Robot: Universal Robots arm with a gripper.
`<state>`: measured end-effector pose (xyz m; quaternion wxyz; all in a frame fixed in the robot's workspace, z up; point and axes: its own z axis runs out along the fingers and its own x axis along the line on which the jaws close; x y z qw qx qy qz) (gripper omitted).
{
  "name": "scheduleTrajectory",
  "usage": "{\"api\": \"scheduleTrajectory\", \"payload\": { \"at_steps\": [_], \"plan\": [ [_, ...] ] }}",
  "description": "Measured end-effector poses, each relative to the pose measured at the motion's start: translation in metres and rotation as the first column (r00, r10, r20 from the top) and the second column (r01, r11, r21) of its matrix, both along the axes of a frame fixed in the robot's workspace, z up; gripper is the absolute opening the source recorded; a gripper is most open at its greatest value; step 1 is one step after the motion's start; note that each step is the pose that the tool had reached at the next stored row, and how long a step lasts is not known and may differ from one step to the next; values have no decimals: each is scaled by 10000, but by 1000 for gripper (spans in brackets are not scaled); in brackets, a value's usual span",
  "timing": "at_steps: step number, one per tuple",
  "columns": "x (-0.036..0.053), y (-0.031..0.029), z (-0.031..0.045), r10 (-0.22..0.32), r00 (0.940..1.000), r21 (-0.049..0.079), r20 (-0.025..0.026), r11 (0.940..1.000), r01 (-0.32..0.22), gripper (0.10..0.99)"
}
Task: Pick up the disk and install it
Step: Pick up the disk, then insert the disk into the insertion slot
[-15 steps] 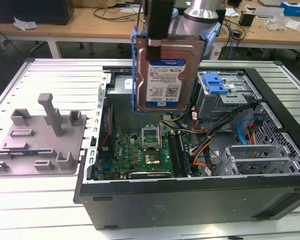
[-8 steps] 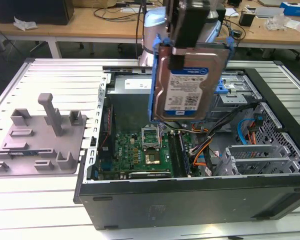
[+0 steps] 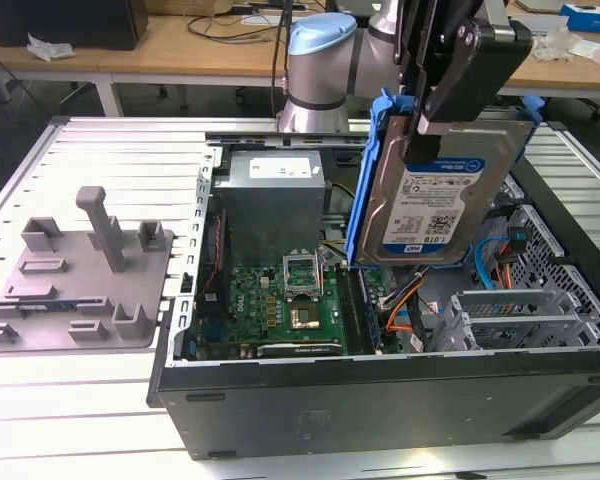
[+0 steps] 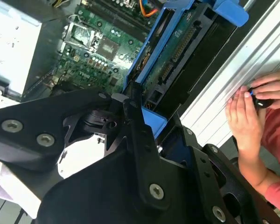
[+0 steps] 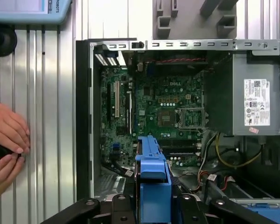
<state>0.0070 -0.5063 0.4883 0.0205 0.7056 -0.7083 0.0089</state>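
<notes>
The disk (image 3: 435, 200) is a silver hard drive with a white-and-blue label in a blue carrier frame. It hangs upright, slightly tilted, above the right half of the open computer case (image 3: 380, 400). My gripper (image 3: 421, 128) is shut on its upper edge, black fingers clamping the frame. In the second wrist view the disk (image 4: 177, 60) shows its green circuit underside past the gripper (image 4: 139, 103). In the first wrist view the blue carrier (image 5: 153, 177) pokes out between the fingers (image 5: 123, 205), over the motherboard (image 5: 168, 112).
Inside the case sit a grey power supply box (image 3: 270, 195), the motherboard (image 3: 280, 300) and a metal drive cage (image 3: 520, 310) with orange and blue cables. A grey fixture plate (image 3: 80, 270) lies at the exterior view's left. A person's hands (image 5: 4, 140) rest on the slatted table beside the case.
</notes>
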Motion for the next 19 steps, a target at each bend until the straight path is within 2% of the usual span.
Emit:
{"api": "scheduleTrajectory", "payload": {
  "at_steps": [19],
  "plan": [
    [5, 0, 0, -1, 10000, -1, 0, 10000, 1, 365]
  ]
}}
